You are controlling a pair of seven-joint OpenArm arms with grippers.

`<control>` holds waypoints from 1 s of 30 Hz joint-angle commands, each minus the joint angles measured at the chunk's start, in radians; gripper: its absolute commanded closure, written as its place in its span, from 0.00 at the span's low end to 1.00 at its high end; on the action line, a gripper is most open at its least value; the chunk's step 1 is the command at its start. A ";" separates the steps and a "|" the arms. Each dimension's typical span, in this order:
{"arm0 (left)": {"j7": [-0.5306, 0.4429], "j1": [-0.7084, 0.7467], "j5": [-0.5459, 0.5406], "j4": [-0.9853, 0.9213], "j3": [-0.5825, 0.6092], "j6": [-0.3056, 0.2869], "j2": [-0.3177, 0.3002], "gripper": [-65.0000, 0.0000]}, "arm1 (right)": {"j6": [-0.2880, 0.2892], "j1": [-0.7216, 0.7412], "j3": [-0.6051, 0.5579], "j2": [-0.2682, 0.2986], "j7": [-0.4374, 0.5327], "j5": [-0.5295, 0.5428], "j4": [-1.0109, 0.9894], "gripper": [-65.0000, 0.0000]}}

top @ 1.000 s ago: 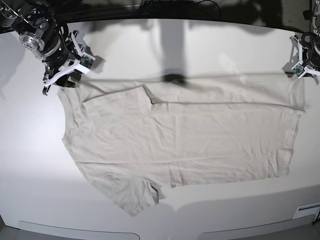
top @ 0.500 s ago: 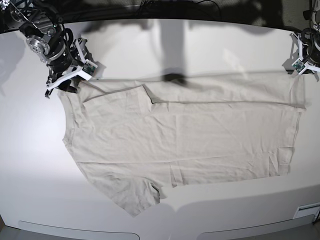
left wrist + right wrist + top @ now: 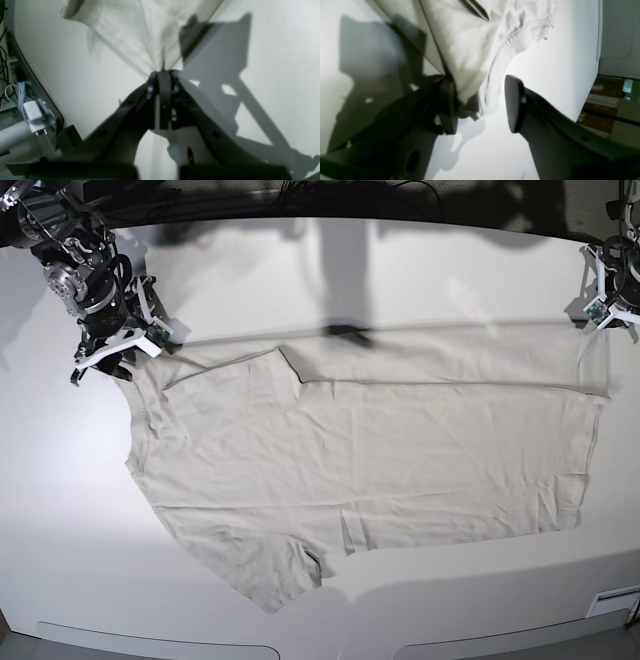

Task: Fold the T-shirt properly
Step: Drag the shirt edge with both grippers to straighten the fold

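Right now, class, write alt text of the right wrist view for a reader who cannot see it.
Wrinkled beige cotton T-shirt bunched between the open black fingers of the right gripper, its fabric against the left-hand finger in the picture, above a white tabletop.

I operate with three views. The base view looks down at an angle from above the tabletop [image 3: 60,510], facing the arms; it is the farthest back and takes in the near edge and most of the far edge. The left wrist view looks along the left gripper [image 3: 162,82] at close range, down onto the T-shirt [image 3: 350,450] at the corner the gripper pinches. The right wrist view looks between the fingers of the right gripper [image 3: 480,105], also close and downward, onto the opposite upper corner. Each wrist view shares its corner of cloth with the base view.
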 commanded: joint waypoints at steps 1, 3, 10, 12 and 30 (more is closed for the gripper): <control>0.015 0.008 0.000 0.002 -0.004 -0.017 -0.014 1.00 | -0.001 0.003 0.007 0.016 -0.008 0.002 0.008 0.61; 0.015 0.008 0.000 0.002 -0.004 -0.017 -0.014 1.00 | -0.002 0.003 0.007 0.016 -0.010 0.002 0.008 0.75; 0.016 0.022 0.000 0.005 -0.004 -0.016 -0.018 1.00 | -0.110 0.002 0.007 0.020 -0.126 0.003 0.048 1.00; 0.021 0.053 -0.002 0.016 -0.004 -0.017 -0.024 1.00 | -0.110 -0.001 0.007 0.029 -0.169 0.006 0.071 1.00; 0.217 0.299 -0.263 0.168 -0.069 -0.016 -0.123 1.00 | -0.106 -0.283 0.007 0.076 -0.245 0.048 0.290 1.00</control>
